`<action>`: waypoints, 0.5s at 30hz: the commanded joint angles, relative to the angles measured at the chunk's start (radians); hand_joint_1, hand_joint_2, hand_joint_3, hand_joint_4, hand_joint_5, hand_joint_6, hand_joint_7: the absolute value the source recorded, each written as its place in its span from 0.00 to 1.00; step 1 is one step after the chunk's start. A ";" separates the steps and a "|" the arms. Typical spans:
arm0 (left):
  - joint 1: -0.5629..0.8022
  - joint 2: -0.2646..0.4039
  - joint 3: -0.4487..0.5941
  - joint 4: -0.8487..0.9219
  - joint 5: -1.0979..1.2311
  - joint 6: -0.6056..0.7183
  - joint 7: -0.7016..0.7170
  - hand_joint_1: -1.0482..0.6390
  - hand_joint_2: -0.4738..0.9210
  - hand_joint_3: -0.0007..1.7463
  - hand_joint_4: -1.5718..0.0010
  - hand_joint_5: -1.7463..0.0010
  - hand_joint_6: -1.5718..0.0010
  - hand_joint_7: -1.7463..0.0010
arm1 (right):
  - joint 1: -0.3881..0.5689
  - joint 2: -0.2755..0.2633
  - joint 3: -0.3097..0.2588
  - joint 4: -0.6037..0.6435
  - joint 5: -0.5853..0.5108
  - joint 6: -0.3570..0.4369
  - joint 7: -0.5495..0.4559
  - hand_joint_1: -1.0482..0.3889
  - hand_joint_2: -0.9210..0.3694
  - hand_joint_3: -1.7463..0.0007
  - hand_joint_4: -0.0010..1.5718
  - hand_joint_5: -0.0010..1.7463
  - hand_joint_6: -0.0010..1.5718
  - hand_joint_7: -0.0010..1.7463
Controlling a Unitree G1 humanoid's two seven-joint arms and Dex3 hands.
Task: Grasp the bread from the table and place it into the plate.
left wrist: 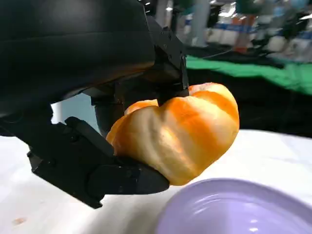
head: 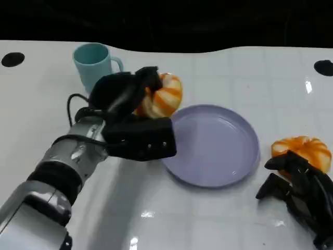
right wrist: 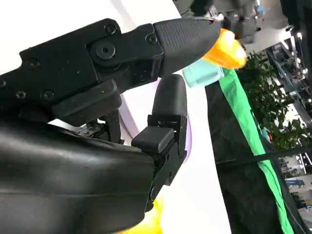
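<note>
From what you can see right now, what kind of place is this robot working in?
Probably a robot lab or demo hall, not a home. A white table holds just staged props: bread, a purple plate, a teal mug. Behind it run green matting and cluttered equipment.

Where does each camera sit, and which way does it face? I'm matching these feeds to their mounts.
Head view: high on the robot, looking down at the table, plate, mug and both hands.
Left wrist view: behind the left hand, facing the bread it holds beside the plate.
Right wrist view: behind the right hand, looking across the table.
Shared: the head and left wrist views both show the held bread and the plate.
</note>
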 commanded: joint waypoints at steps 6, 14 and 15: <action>-0.097 -0.042 -0.009 0.025 -0.051 -0.169 -0.190 0.53 0.73 0.67 0.44 0.00 0.52 0.00 | 0.015 -0.007 -0.001 0.013 -0.013 -0.003 -0.021 0.34 0.00 0.87 0.44 0.90 0.42 0.66; -0.130 -0.083 -0.023 0.069 -0.037 -0.204 -0.274 0.51 0.70 0.68 0.43 0.00 0.52 0.00 | 0.018 -0.002 0.002 -0.008 -0.007 0.025 -0.046 0.34 0.00 0.88 0.44 0.89 0.43 0.67; -0.131 -0.084 -0.022 0.071 -0.037 -0.205 -0.275 0.51 0.70 0.68 0.43 0.00 0.52 0.00 | 0.019 -0.002 0.002 -0.011 -0.007 0.027 -0.047 0.34 0.00 0.88 0.44 0.89 0.43 0.67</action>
